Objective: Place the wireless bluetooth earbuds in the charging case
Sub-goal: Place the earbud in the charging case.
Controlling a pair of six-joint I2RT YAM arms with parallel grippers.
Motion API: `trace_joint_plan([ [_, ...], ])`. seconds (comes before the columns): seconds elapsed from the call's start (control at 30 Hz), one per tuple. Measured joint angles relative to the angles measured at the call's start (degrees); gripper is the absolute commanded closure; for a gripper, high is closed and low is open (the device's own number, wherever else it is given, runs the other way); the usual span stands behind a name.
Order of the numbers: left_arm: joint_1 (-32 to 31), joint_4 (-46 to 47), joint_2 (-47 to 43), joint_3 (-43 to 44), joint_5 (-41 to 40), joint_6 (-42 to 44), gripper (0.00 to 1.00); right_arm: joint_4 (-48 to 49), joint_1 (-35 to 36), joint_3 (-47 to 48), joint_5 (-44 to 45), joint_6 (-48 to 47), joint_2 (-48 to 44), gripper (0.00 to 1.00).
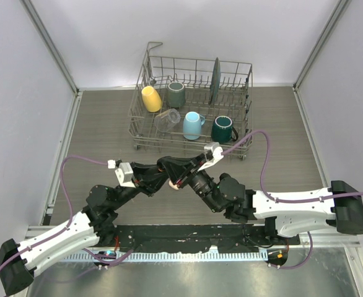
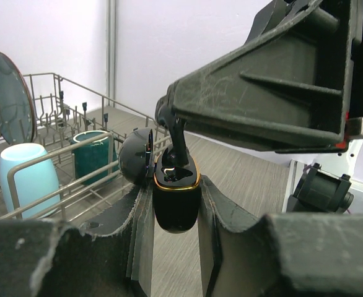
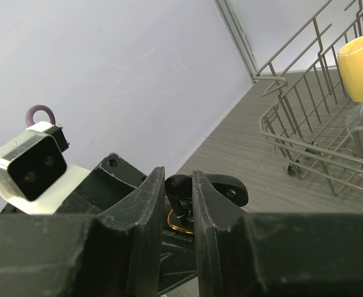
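Above the surface, left gripper clamps the open charging case; right gripper, pinching a black earbud, should seat it straight down.

Bright, even light; glare on the near metal sheet; left end effector blurred close up

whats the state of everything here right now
charging case: lid open, upright
earbud: lower end in the charging case, top pinched
left gripper: shut on the charging case
right gripper: shut on the earbud
plate: standing on edge in the dish rack
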Motion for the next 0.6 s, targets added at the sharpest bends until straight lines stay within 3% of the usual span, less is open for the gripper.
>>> trace_joint_plan([
  [0.6,0.0,0.0,0.0,0.0,0.2,0.1,1.0,-0.6,0.2,0.1,0.0,0.7,1.6,0.99],
])
